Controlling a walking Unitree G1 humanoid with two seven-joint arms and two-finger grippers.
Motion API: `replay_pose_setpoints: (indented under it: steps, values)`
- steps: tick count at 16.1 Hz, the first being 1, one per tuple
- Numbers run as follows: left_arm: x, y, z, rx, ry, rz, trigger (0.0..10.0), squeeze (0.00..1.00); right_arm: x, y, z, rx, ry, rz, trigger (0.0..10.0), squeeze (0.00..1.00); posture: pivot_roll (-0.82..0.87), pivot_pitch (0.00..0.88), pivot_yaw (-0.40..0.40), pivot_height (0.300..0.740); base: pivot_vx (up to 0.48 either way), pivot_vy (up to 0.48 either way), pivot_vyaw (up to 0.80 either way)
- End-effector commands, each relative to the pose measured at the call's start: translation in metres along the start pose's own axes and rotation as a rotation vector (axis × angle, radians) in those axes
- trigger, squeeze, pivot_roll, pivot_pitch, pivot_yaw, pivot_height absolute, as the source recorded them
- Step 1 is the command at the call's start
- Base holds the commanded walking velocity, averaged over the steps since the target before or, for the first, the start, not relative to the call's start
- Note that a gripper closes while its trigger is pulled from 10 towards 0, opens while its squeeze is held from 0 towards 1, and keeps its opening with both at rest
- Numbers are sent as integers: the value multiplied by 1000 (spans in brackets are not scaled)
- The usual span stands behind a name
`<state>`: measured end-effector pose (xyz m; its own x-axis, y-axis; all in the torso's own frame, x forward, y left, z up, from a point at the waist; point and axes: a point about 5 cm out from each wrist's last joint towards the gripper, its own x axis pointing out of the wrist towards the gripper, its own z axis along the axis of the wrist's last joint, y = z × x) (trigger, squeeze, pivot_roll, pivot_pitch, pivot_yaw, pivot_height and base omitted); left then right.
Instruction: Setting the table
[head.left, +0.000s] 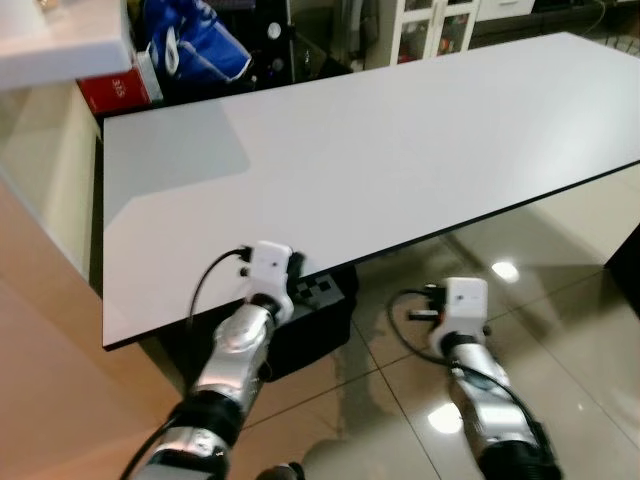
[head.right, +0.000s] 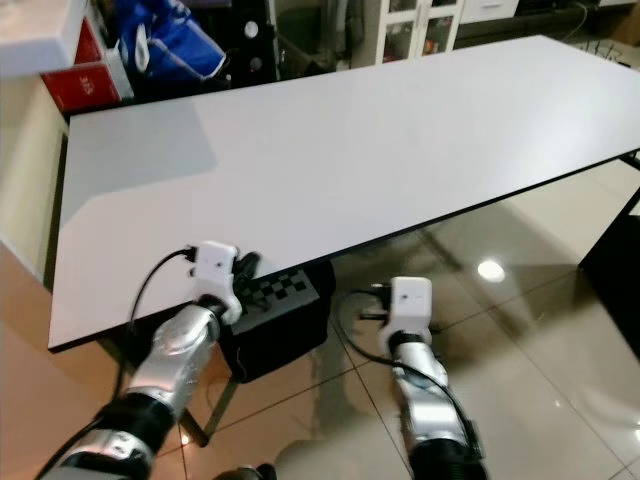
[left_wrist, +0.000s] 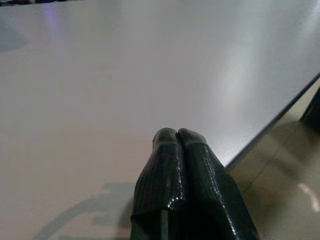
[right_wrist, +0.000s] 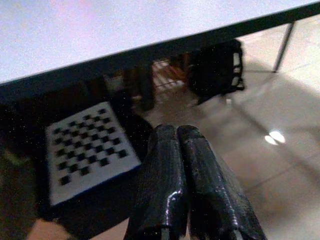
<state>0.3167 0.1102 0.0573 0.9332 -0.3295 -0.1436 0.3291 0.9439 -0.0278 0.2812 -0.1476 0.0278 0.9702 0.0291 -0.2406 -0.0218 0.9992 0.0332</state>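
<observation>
The long white table (head.left: 380, 150) with a thin black edge stretches ahead of me from near left to far right. My left arm reaches to its near edge, and my left gripper (left_wrist: 177, 132) hovers just above the white top there, fingers shut with nothing between them. My right arm hangs lower, in front of the table over the tiled floor. My right gripper (right_wrist: 176, 129) is also shut on nothing and sits out in front of the table's edge, pointing under it.
A black box with a checkerboard panel (head.left: 322, 292) stands on the floor under the near edge. Beyond the table's left end are a red box (head.left: 115, 90), a blue bag (head.left: 195, 40) and a white counter (head.left: 60, 40). Glass-door cabinets (head.left: 435, 30) stand behind.
</observation>
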Motion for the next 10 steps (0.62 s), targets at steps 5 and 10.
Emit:
replay_pose_setpoints:
  steps: [5, 10]
  values:
    - [2, -2, 3, -1, -4, -3, 10000, 0, 1, -3, 1, -9, 5, -3, 10000, 0, -72, 0, 43, 740, 0, 0, 411]
    - [2, -3, 3, -3, -6, -4, 10000, 0, 0, -3, 2, -11, 4, -2, 10000, 27, -73, 0, 42, 740, 0, 0, 411]
